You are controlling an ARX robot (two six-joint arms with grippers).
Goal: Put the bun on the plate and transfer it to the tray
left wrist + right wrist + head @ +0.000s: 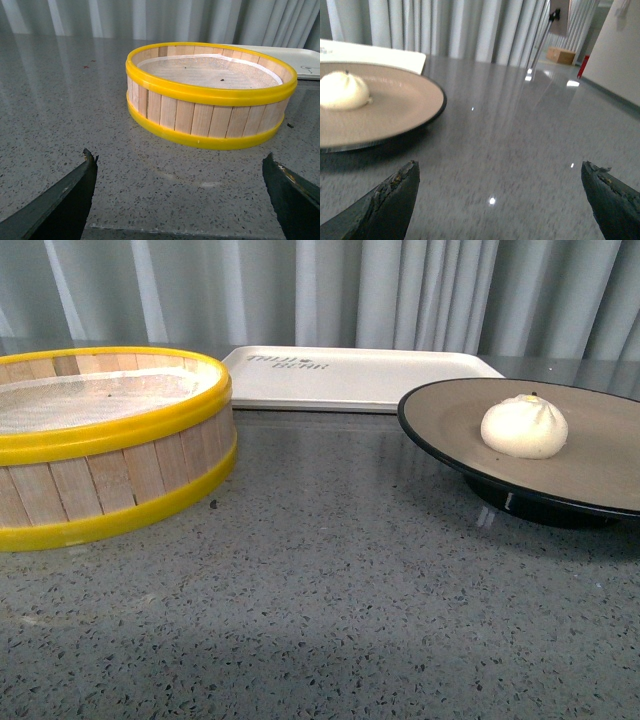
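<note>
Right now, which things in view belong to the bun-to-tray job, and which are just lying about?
Job:
- bun, already sitting on the plate
- tray, past the plate, nothing seen on it
- left gripper and right gripper, both open, holding nothing

Lying about:
- steamer basket, no bun in it
- curtain behind the table

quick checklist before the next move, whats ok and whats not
1. bun on plate: ok, it sits on the tan inside.
2. plate on tray: not ok, it stands on the table in front of the tray.
3. tray surface bare: ok where visible.
4. right tool open: ok, holding nothing.
5. left tool open: ok, facing the steamer basket.
6. right tool at plate rim: not ok, apart from it.
</note>
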